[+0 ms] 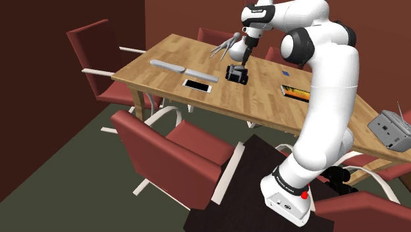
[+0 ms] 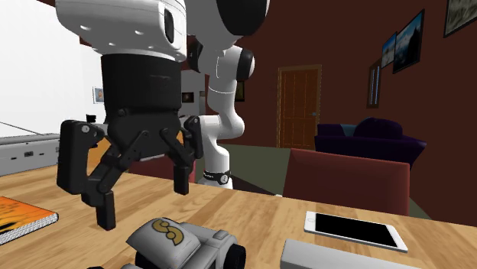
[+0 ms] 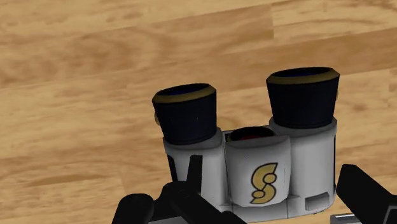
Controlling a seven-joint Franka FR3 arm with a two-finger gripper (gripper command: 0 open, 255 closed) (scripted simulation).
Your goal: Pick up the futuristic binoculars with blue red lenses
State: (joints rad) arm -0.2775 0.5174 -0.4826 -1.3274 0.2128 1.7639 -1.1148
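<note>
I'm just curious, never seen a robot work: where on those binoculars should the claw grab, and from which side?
Probably the pale body of the binoculars, from straight above. They lie flat on the table, so the body's two outer sides are free for the open gripper, which hangs over them; the round black barrels would likely slip.

In the second exterior view the binoculars (image 2: 191, 244) run off the frame at 6 o'clock, the orange book (image 2: 19, 218) at 9 o'clock. In the shoulder view the binoculars' lens colours are too small to tell.
</note>
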